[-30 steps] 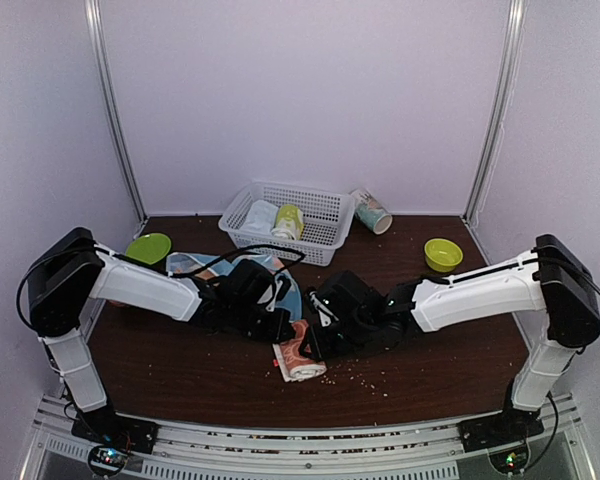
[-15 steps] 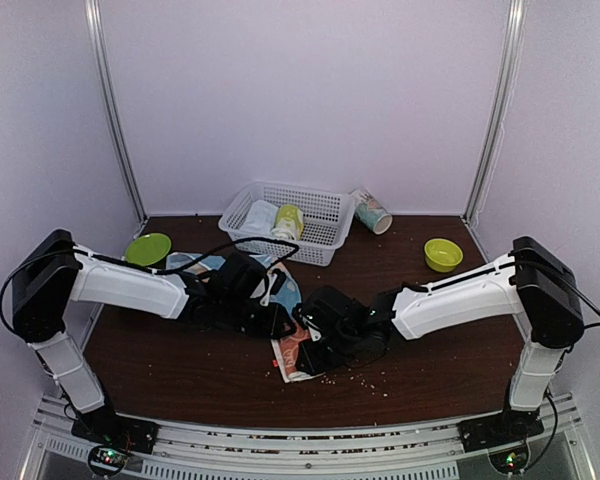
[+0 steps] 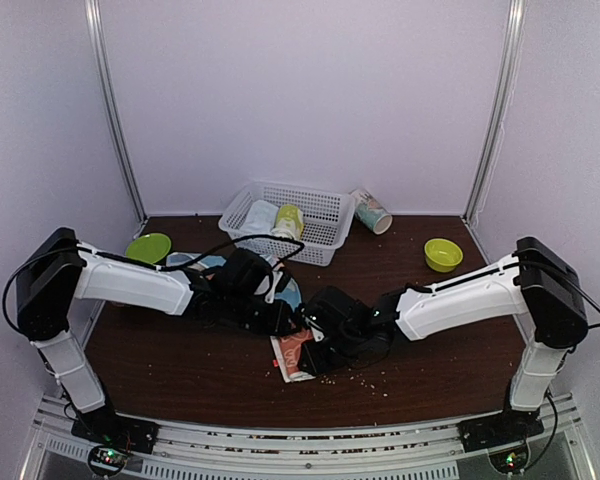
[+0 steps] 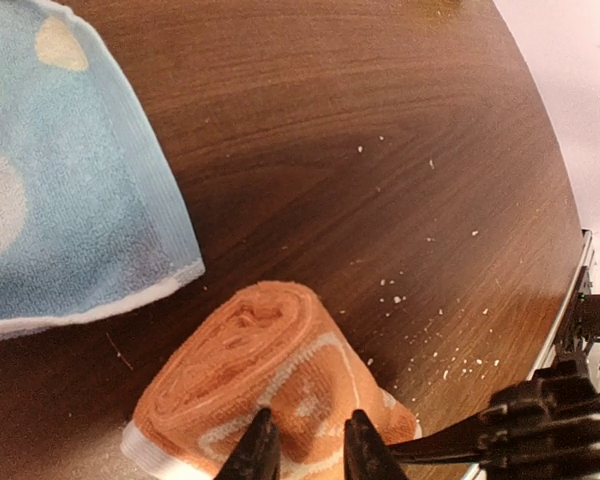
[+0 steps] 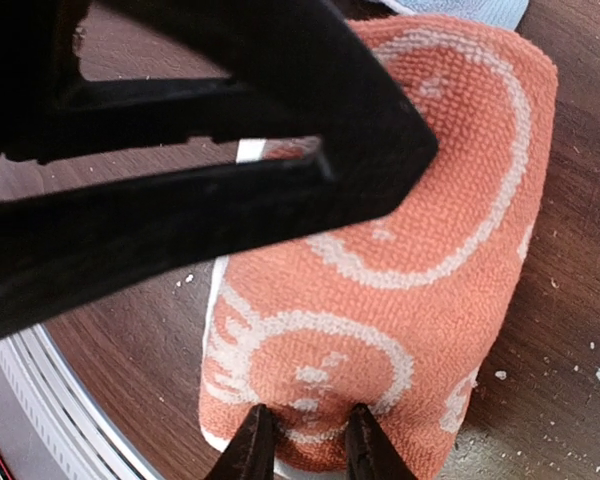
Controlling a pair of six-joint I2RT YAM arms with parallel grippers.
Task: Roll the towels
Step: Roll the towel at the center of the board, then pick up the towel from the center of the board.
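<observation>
The peach-orange towel (image 3: 297, 358) lies rolled on the brown table, its spiral end showing in the left wrist view (image 4: 242, 352). My left gripper (image 4: 310, 448) stands with jaws a little apart, fingertips resting on top of the roll. My right gripper (image 5: 305, 440) is at the roll's (image 5: 410, 250) other end, its fingertips dug into the cloth, a little apart. In the top view the left gripper (image 3: 286, 322) and right gripper (image 3: 318, 350) meet over the roll. The light blue towel (image 4: 70, 200) lies flat just beyond, mostly under the left arm (image 3: 288, 293).
A white basket (image 3: 325, 212) at the back holds a pale rolled towel (image 3: 260, 215) and a yellow-green one (image 3: 288, 220). A printed cup (image 3: 371, 211) lies beside it. Green bowls sit at the left (image 3: 148, 248) and the right (image 3: 443, 254). Crumbs (image 3: 365, 378) dot the table near the roll.
The right arm has dipped a little lower onto the roll. The left gripper's jaws have gone from shut to slightly apart, and it has risen a little.
</observation>
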